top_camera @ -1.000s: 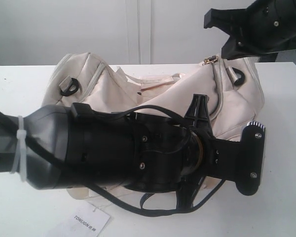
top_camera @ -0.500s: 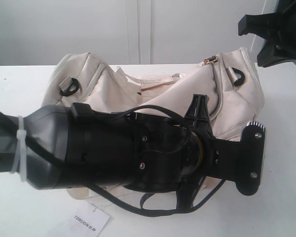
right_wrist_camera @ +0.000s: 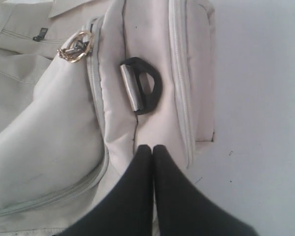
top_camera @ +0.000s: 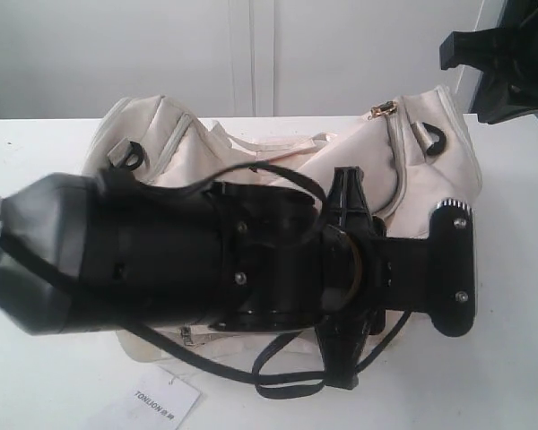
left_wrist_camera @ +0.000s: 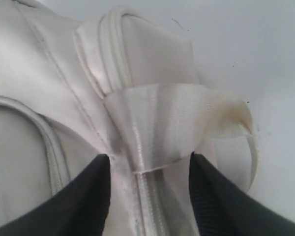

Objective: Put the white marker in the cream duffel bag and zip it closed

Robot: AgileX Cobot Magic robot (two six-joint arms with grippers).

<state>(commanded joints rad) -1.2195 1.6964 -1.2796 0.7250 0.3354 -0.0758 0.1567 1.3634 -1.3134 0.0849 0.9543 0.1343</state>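
**White tabletop, cream duffel, and no marker showing anywhere**

White table (top_camera: 54, 152) and a plain pale wall are making up the whole backdrop, nothing fancy. The white marker isn't showing up in any view. My guess is it's sitting inside the cream duffel bag (top_camera: 430, 179), since the zip is looking run shut.

The bag is lying across the middle of the exterior frame, mostly hidden behind the left arm (top_camera: 188, 260) that's reaching over it. The gold ring pull (right_wrist_camera: 76, 47) is sitting toward the right of that frame at the bag's end, just beside the black end ring (right_wrist_camera: 140, 91). That's where you'd expect it on a closed zip.

The right gripper (right_wrist_camera: 152, 147) is hanging above that same end, in the upper right of the exterior frame. Its fingers are pressing tight together with nothing between them, so it's looking finished with the pull.

The left gripper (left_wrist_camera: 149, 156) is standing wide, with its fingers (left_wrist_camera: 88, 196) either side of a shiny strap tab (left_wrist_camera: 157, 123) on the bag. It's probably bracing the soft fabric so the zip has something to pull against, but I can't tell whether it's actually pinching.

Down at the lower left of the exterior frame, the paper tag (top_camera: 166, 403) is lying flat on the table near the bag's front edge.
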